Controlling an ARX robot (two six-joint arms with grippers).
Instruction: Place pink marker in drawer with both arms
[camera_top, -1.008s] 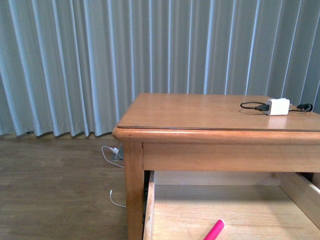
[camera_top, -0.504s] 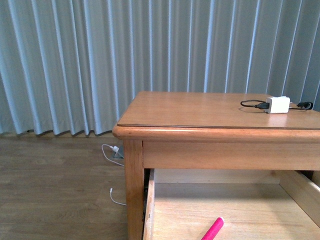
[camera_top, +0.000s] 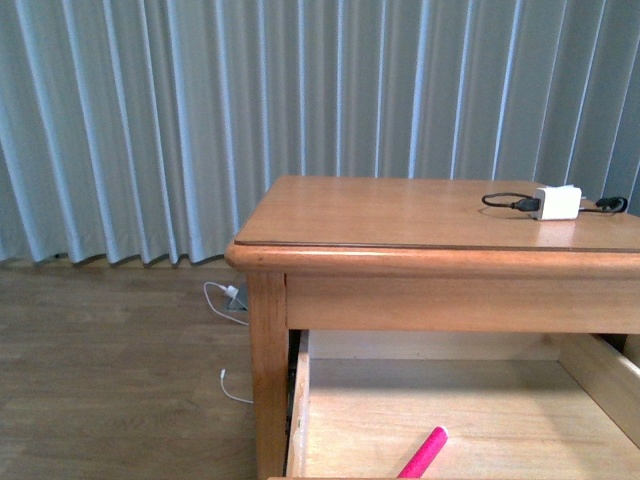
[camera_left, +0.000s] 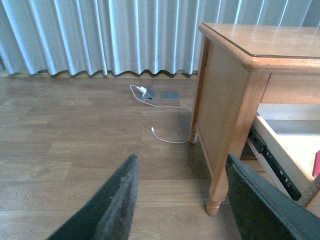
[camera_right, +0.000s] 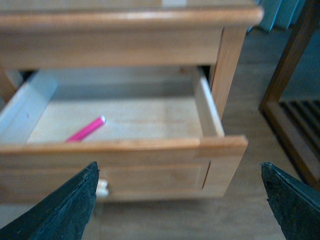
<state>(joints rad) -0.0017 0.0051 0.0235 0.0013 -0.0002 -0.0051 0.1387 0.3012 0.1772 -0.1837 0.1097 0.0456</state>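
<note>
Curtains (camera_top: 150, 130) are hanging behind the table (camera_top: 400, 215) with a charger (camera_top: 557, 202); the pink marker (camera_top: 424, 452) is lying diagonally in the open drawer (camera_top: 350, 420), its far tip pointing rearward. Beside the table, the left hand (camera_left: 181, 165) is hanging spread above the floor (camera_left: 75, 150). The right hand (camera_right: 178, 167) is hanging spread before the drawer.

pink marker (camera_top: 424, 455) cut off, btm edge.

a white charger block (camera_top: 557, 202) sits near the far right of the wooden surface (camera_top: 400, 215), with a black cable (camera_top: 505, 203) looped beside it. pale pleated curtains (camera_top: 150, 130) hang behind. a white cord (camera_left: 170, 142) trails across the wood floor (camera_top: 110, 370) near the surface's leg.
</note>
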